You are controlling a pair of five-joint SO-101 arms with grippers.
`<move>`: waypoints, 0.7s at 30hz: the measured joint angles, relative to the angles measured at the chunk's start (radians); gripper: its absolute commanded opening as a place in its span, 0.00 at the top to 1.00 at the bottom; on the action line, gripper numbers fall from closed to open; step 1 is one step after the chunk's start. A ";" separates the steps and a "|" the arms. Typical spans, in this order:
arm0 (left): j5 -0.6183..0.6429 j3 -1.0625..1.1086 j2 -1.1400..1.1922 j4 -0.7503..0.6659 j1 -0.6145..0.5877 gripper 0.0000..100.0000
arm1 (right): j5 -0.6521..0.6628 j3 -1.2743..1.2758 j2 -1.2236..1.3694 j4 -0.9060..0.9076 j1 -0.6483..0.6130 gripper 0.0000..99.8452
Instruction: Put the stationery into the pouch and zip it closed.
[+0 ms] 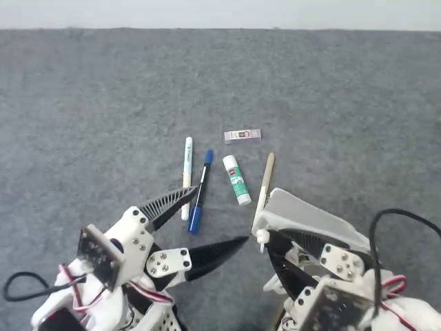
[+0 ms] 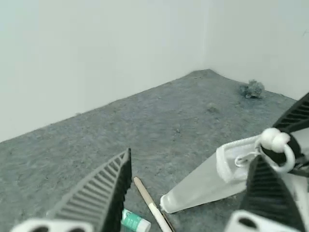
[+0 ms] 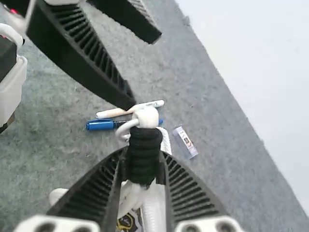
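Left hand (image 1: 219, 214) spread wide, left of green-and-white glue stick (image 1: 236, 180) and nearer the arms, above grey felt table (image 1: 96, 103). Slim white pen (image 1: 187, 172) and blue capped pen (image 1: 200, 193) lie side by side left of glue stick. Small pale rectangular block (image 1: 242, 135) just beyond glue stick. Beige wooden pencil (image 1: 267, 176) just right of glue stick. Translucent white zip pouch (image 1: 310, 217) right of glue stick, over pencil's near end. Right hand (image 3: 143, 157) pinches pouch's black ribbed pull (image 3: 143, 142) under white bead (image 3: 146, 116).

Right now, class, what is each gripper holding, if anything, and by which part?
The right gripper is shut on the pouch, gripping the black pull below its white bead. The left gripper is open and holds nothing.
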 measured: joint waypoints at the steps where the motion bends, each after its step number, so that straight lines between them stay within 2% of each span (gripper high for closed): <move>1: 0.011 -0.005 0.000 0.008 0.003 0.63 | 0.002 0.000 -0.003 0.000 0.000 0.99; 8: 0.130 -0.077 0.104 0.023 0.101 0.63 | 0.028 0.051 -0.012 0.000 -0.006 0.99; 12: 0.158 -0.115 0.153 0.034 0.155 0.63 | 0.031 0.051 -0.012 0.000 -0.006 0.99; 18: 0.160 -0.094 0.169 0.034 0.161 0.63 | 0.031 0.051 -0.012 0.000 -0.006 0.99; 21: 0.163 -0.094 0.169 0.034 0.103 0.63 | 0.031 0.051 -0.012 0.000 -0.006 0.99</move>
